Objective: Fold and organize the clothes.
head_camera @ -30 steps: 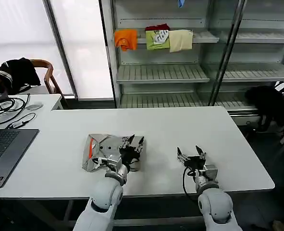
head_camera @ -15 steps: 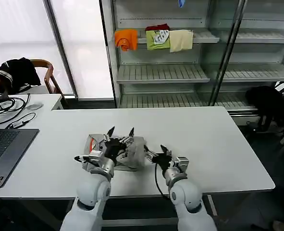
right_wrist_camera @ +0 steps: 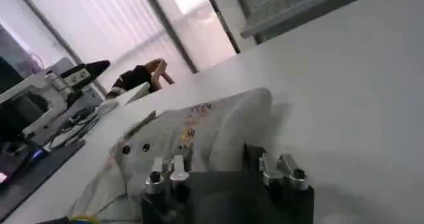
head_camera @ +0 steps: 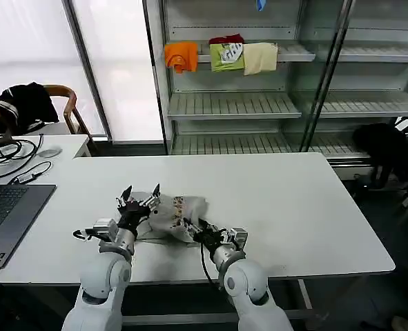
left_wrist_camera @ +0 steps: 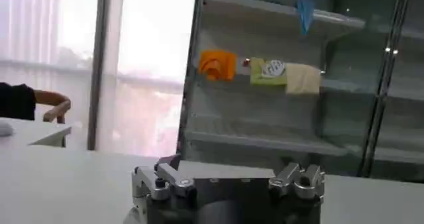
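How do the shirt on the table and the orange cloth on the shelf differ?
The shirt is light grey with a small coloured print; the orange cloth is plain orange. The shirt lies bunched on the table between the left gripper and right gripper; the cloth hangs over a shelf edge. Both are soft fabric.

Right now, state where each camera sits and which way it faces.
Head view: high on the robot, looking down at the white table; both arms, left gripper, right gripper.
Left wrist view: faces the shelving; own gripper base.
Right wrist view: low, faces the grey shirt.
Shared: the shirt.
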You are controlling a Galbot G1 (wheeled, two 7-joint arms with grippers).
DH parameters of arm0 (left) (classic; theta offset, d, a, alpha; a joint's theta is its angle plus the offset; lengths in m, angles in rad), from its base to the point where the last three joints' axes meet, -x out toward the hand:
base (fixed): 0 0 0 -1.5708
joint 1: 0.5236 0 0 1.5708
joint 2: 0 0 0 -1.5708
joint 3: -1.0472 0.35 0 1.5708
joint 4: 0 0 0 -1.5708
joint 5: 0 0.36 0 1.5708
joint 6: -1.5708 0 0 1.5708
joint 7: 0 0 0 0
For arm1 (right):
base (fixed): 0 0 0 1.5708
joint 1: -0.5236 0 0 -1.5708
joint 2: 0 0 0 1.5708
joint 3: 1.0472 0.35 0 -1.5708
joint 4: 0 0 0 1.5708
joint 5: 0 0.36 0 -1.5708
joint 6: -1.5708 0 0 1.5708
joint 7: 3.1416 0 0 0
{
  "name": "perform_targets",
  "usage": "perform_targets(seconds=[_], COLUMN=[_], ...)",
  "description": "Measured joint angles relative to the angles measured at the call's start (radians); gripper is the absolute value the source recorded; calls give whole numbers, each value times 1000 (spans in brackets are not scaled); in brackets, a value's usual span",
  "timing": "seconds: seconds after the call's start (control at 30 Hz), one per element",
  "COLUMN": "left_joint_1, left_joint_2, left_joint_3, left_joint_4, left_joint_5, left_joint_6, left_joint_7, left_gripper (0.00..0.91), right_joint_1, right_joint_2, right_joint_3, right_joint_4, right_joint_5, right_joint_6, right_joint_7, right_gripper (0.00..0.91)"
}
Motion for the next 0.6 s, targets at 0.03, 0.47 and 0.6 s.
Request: perform_targets(seconds=[0.03, 0.47, 0.6], left_joint_1=[2, 23, 26], left_joint_2=[1, 7, 8], left_joint_3=[-4, -43, -48], left_joint_4=[0, 0, 0], left_joint_5=[-2, -7, -7], left_joint_6=[0, 14, 15], left_joint_7=[0, -5, -5], left_gripper=[907, 907, 907], right_joint_1=[-2, -14, -23], right_joint_2=[0, 0, 0], right_joint_3=[1, 68, 100], right_joint_4=[4, 76, 95], right_joint_5=[5, 48, 58], right_joint_6=[-1, -10, -13], right_joint_7=[5, 63, 63], right_gripper=[0, 0, 0])
